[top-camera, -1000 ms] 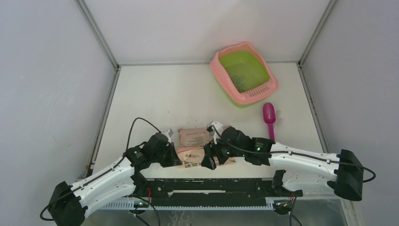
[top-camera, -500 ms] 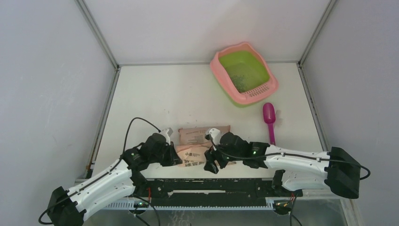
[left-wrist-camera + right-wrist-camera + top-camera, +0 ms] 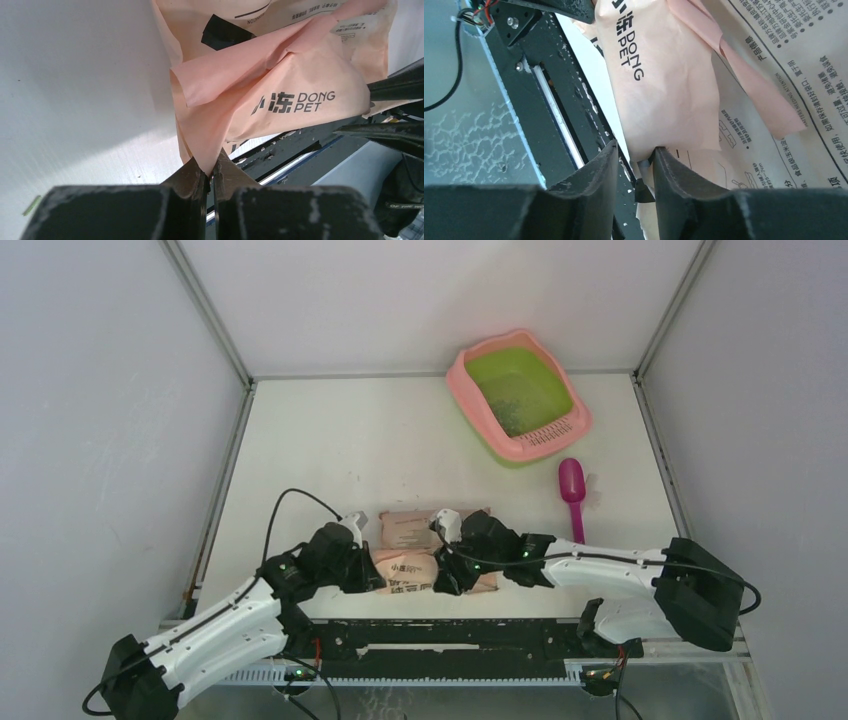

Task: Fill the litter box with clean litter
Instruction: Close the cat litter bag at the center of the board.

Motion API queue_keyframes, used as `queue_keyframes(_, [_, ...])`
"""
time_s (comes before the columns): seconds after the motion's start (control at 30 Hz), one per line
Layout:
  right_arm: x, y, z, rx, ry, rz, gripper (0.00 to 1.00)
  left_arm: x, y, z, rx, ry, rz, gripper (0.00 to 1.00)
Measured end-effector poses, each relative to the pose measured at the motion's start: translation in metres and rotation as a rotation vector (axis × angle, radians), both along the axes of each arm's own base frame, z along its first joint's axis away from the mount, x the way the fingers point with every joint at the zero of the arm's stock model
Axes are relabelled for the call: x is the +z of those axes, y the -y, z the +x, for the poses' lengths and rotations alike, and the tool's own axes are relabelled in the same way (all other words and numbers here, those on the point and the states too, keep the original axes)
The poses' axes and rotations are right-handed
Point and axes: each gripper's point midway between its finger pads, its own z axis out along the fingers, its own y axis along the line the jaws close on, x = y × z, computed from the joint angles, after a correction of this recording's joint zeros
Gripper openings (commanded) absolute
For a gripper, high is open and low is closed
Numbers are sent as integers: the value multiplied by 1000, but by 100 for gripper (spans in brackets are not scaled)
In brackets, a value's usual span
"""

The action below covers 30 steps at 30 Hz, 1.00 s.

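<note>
The litter box point(image 3: 518, 392), with its pink rim and lime-green basin, stands at the far right of the table. A patch of litter point(image 3: 520, 412) shows as dark specks in the basin. The peach-pink printed bag point(image 3: 420, 545) lies at the near edge between my arms. My left gripper point(image 3: 372, 575) is shut on a folded corner of the bag point(image 3: 280, 75), as the left wrist view shows point(image 3: 210, 167). My right gripper point(image 3: 446, 575) is closing at the bag's near edge point(image 3: 664, 85). The edge reaches into the gap point(image 3: 636, 147) between the fingers.
A magenta scoop point(image 3: 572, 485) lies on the table right of the bag, in front of the litter box. The black mounting rail point(image 3: 450, 635) runs along the near edge just under both grippers, with light crumbs on it point(image 3: 574, 95). Grey walls enclose the table.
My right gripper has come down to the bag's near edge, closing on it. The left gripper has kept its hold and barely shifted.
</note>
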Motion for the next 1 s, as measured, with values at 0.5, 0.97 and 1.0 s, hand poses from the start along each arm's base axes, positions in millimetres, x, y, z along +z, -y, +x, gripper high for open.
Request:
queue_keyframes(0.5, [-7, -3, 2, 58, -268, 96, 0, -9, -4, -1, 0, -25, 48, 7])
queue_keyframes(0.97, [-30, 14, -3, -21, -459, 12, 3, -10, 7, -7, -88, -69, 146, 2])
queue_keyframes(1.0, [-31, 14, -6, -20, -459, -1, 8, -12, 7, -8, -94, -76, 158, 2])
